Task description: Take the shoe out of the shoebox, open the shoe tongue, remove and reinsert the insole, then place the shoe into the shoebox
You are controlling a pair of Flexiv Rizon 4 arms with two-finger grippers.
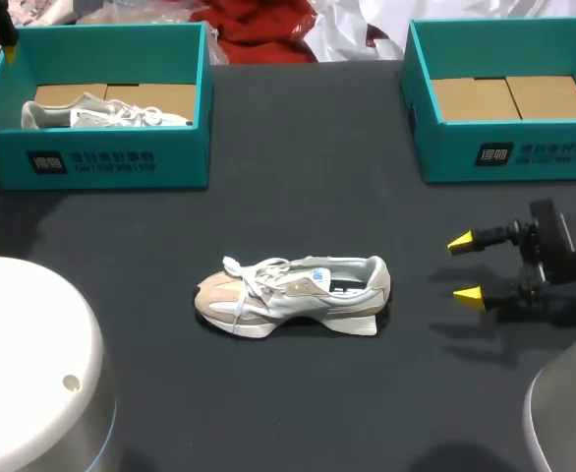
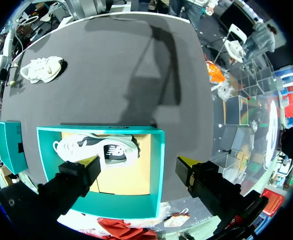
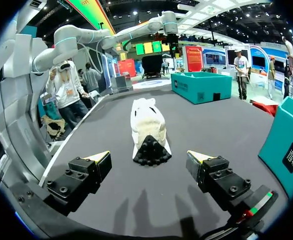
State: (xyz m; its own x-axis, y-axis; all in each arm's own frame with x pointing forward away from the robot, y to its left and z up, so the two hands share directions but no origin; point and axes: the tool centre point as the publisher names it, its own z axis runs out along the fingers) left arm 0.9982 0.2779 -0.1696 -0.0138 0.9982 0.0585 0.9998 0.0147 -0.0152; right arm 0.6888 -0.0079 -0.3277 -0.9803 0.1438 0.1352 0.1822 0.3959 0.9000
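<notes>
Bright, even light comes from overhead — the dark table (image 1: pixel 298 147) looks matte. Soft shadows lie under the shoe (image 1: pixel 293 295) and the right gripper (image 1: pixel 468 267).

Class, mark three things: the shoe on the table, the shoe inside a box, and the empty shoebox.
shoe on the table (image 1: pixel 293 295), head view, its side panel.
shoe inside a box (image 1: pixel 106 115), head view, its upper.
empty shoebox (image 1: pixel 445 152), head view, its front wall.

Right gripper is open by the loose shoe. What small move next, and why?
Probably ease the right gripper straight ahead toward the shoe. Its fingers are open, the shoe's heel faces it and lines up between them in the right wrist view, but bare table separates them.
</notes>
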